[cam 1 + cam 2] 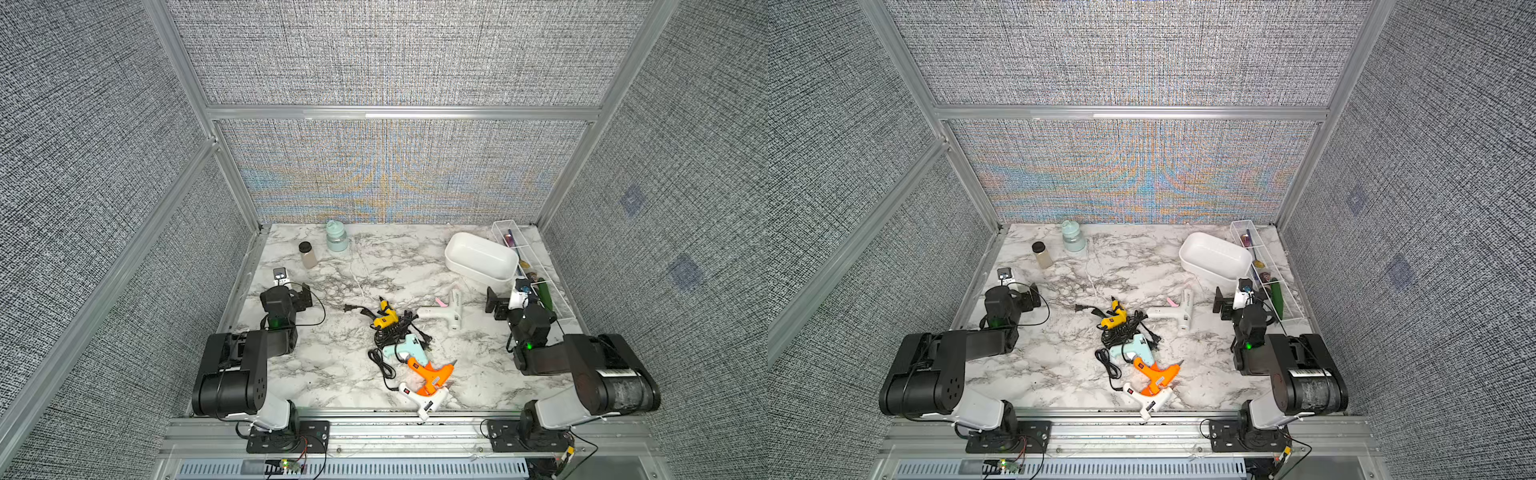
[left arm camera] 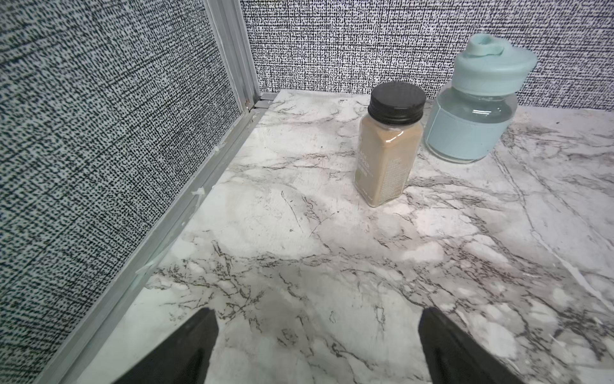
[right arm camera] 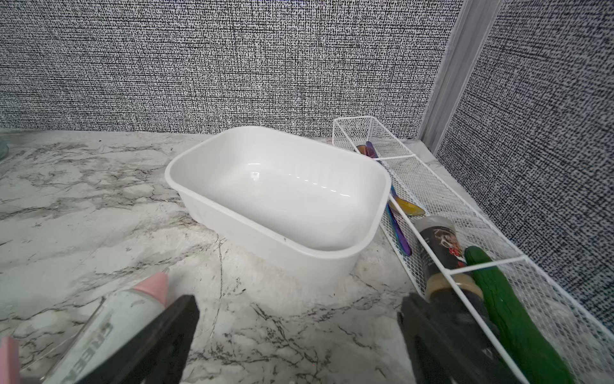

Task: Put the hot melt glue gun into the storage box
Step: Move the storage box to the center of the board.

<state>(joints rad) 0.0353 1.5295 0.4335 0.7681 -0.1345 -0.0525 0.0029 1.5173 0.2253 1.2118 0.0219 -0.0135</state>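
Observation:
Several hot melt glue guns lie mid-table among black cords: yellow (image 1: pixel 384 318), white with a pink tip (image 1: pixel 446 309) (image 3: pixel 109 319), light blue (image 1: pixel 405 347), orange (image 1: pixel 430 374) and white (image 1: pixel 422 399). The storage box (image 1: pixel 480 255) (image 1: pixel 1214 255) (image 3: pixel 265 246), a white tub, stands empty at the back right. My left gripper (image 1: pixel 305 295) (image 2: pixel 317 312) is open above bare marble at the left, far from the guns. My right gripper (image 1: pixel 496 305) (image 3: pixel 299 299) is open and empty, just in front of the box and beside the pink-tipped gun.
A spice jar (image 1: pixel 307 254) (image 2: pixel 387 146) and a teal-lidded jar (image 1: pixel 336 236) (image 2: pixel 471 109) stand at the back left. A long narrow tray (image 1: pixel 557 291) (image 3: pixel 432 173) with cutlery, a bottle and a cucumber runs along the right wall.

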